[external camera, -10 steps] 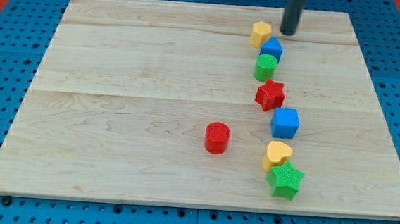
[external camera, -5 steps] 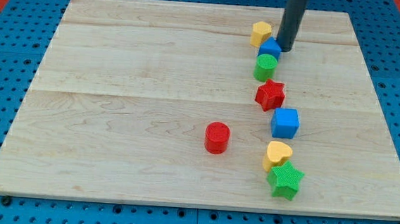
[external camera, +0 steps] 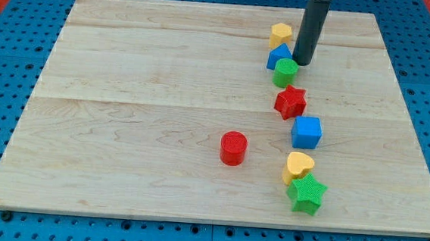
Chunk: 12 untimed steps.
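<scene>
My tip [external camera: 302, 61] rests on the wooden board [external camera: 140, 108] near the view's top right, just right of a green cylinder [external camera: 285, 72] and close to a small blue block [external camera: 278, 56]. The blue block leans against the green cylinder's upper left. Above them lies a yellow block [external camera: 280, 35]. Below the cylinder come a red star [external camera: 290, 102], a blue cube [external camera: 306, 132], a yellow heart [external camera: 298, 166] and a green star [external camera: 305, 193], in a loose column. A red cylinder [external camera: 233, 148] stands alone left of that column.
The board lies on a blue pegboard surface [external camera: 429, 90] that surrounds it on all sides. The board's right edge runs a short way right of the column of blocks.
My tip has moved toward the view's bottom, from beside the yellow block to beside the green cylinder. The small blue block has been shoved left.
</scene>
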{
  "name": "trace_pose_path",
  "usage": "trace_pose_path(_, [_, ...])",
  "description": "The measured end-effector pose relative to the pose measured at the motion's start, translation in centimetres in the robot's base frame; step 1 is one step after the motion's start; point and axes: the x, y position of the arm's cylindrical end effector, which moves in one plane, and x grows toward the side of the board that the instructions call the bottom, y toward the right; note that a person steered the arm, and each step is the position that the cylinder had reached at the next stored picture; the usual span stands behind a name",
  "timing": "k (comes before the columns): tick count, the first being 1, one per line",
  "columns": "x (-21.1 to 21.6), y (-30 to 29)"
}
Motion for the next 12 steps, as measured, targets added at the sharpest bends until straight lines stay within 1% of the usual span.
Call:
trace_pose_path(5, [0.2, -1.6])
trace_pose_path(6, [1.1, -1.3])
trace_pose_path(8, [2.2, 5.0])
trace_pose_path(9, [5.9, 8.2])
trace_pose_path(10, [11.4, 10.0])
trace_pose_path(11, [14.9, 10.0])
trace_pose_path(12, [16.9, 9.5])
